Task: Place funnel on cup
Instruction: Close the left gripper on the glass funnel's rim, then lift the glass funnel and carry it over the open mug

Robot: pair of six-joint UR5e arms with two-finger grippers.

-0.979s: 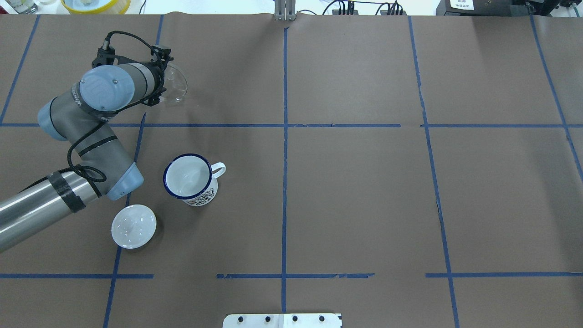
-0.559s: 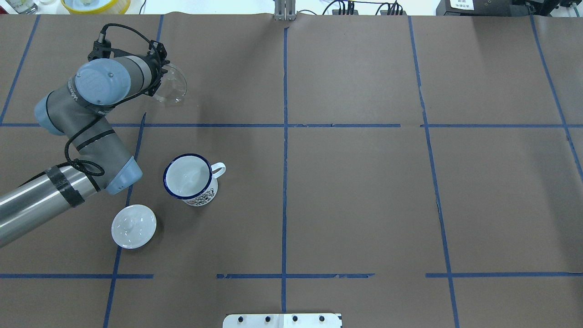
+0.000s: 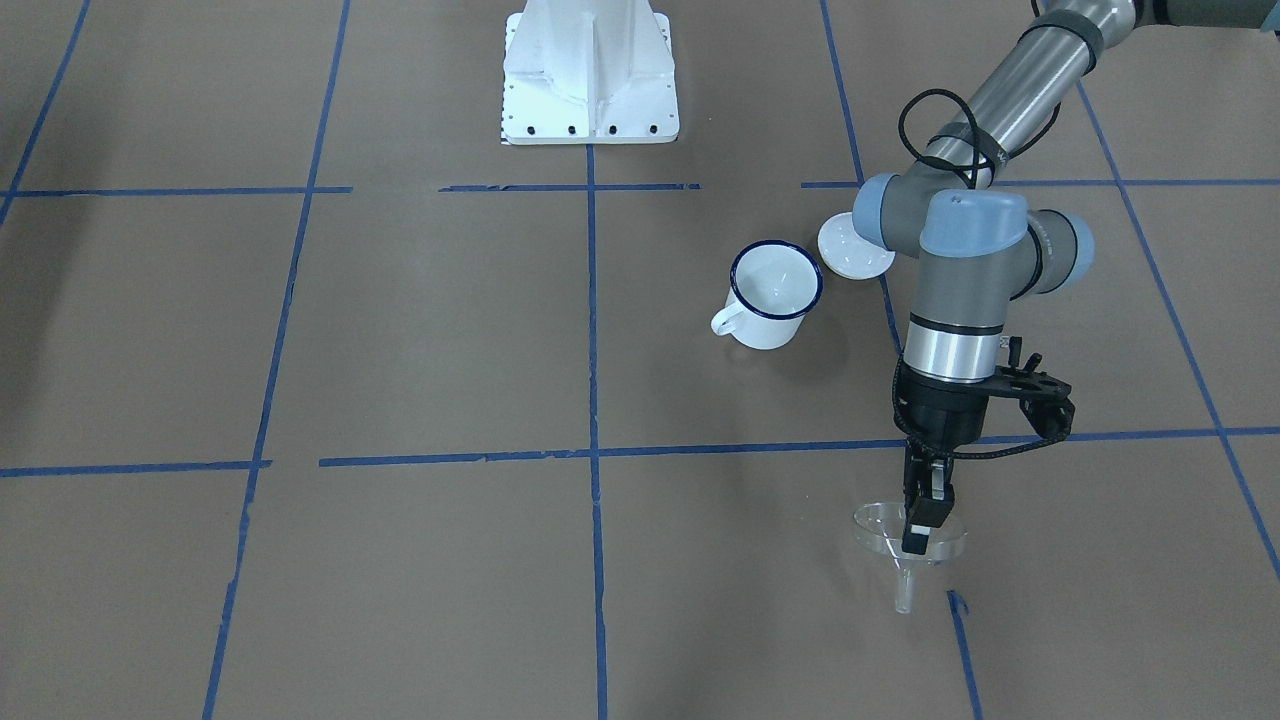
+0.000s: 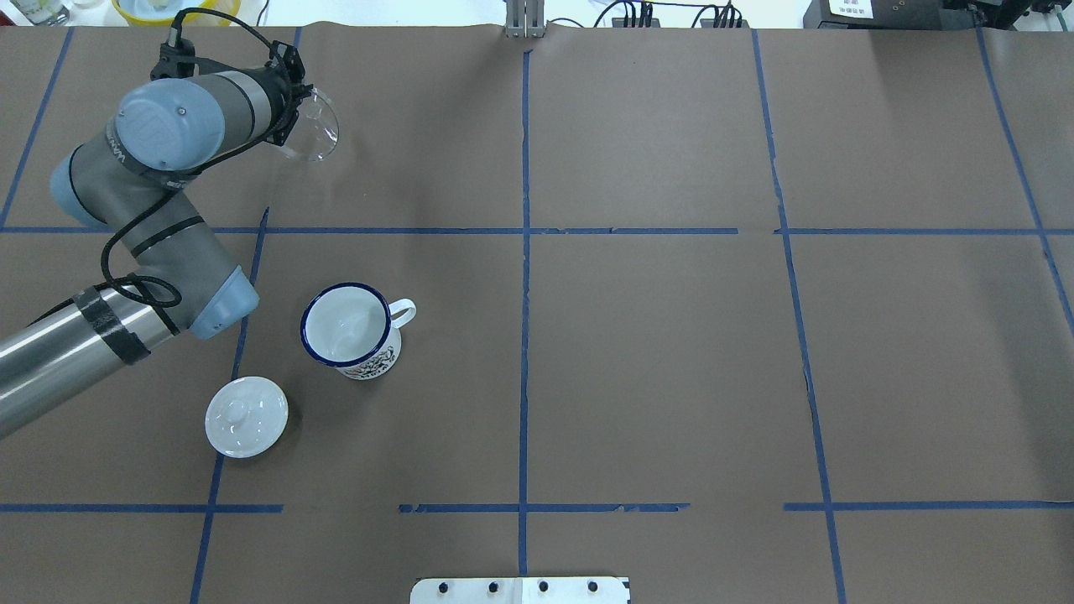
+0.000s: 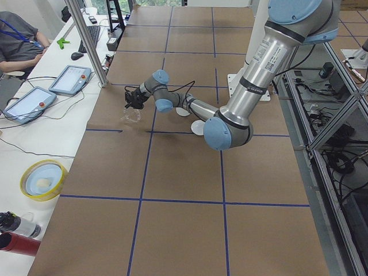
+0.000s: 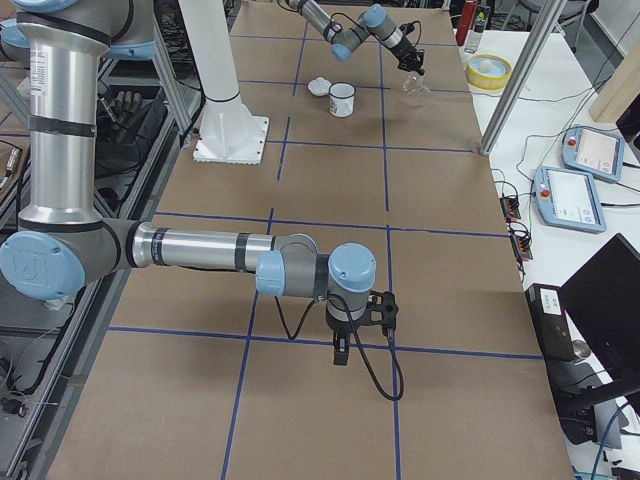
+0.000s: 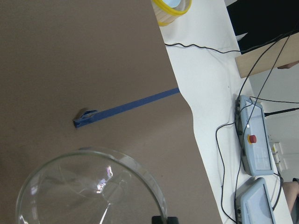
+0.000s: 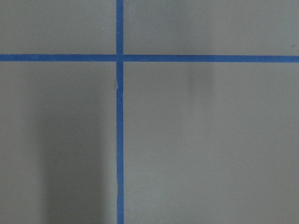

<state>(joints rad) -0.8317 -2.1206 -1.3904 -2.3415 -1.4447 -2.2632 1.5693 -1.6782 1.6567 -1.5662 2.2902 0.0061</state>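
While gripping the funnel (image 3: 880, 532) by its rim in the closed left pincer (image 3: 916, 540), above the surface (image 3: 400, 330) well apart from the cup (image 3: 770, 335), keep level, centre stem over mouth, then lower gently

Left arm reaches out with a pinch grip; right arm lies low and level.

The left arm (image 4: 50, 369) comes in long, folds at the elbow, and its wrist (image 3: 962, 300) is tilted. The left gripper (image 3: 918, 530) slants down from it, fingers closed edge-on over the rim of the funnel (image 3: 880, 528). The right arm (image 6: 200, 250) is stretched out flat, and its end joint turns the right gripper (image 6: 341, 352) straight downward. Whether the right gripper's fingers are parted cannot be told from this side view.
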